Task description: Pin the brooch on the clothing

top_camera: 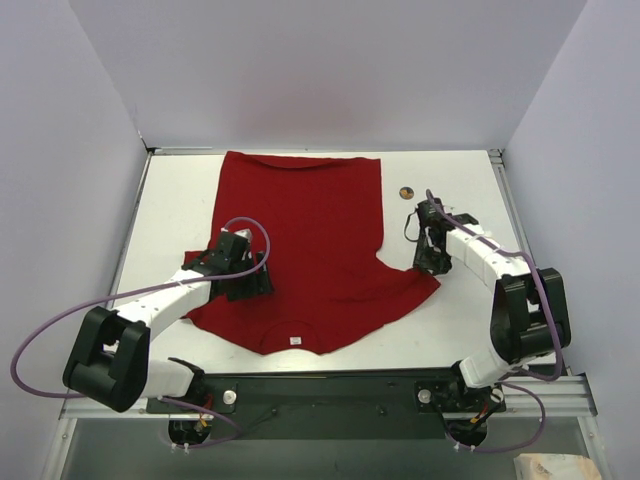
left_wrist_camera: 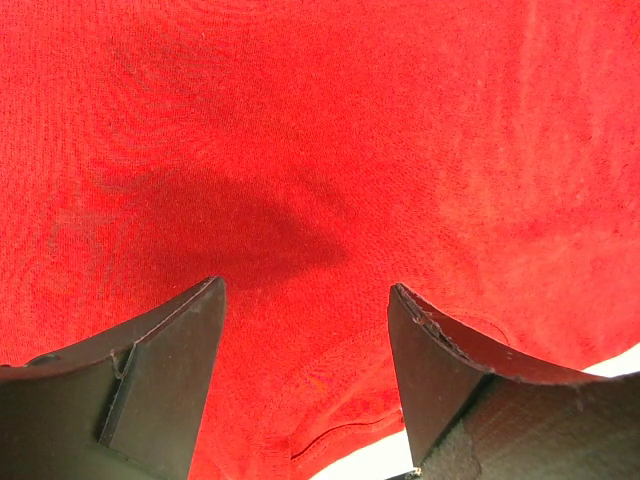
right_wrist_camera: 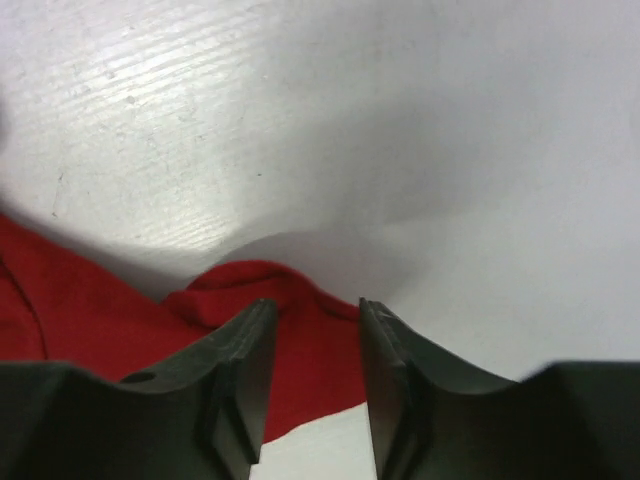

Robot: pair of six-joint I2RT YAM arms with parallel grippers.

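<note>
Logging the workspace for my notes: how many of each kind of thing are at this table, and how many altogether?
Red T-shirt: 1
Brooch: 1
Robot arms: 2, left arm and right arm
Total: 4

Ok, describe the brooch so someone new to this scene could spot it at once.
Find the red shirt spread on the white table. Look just right of its far right corner, on bare table. The brooch is the tiny round golden-orange disc there, lying apart from the fabric and far smaller than anything else around.
</note>
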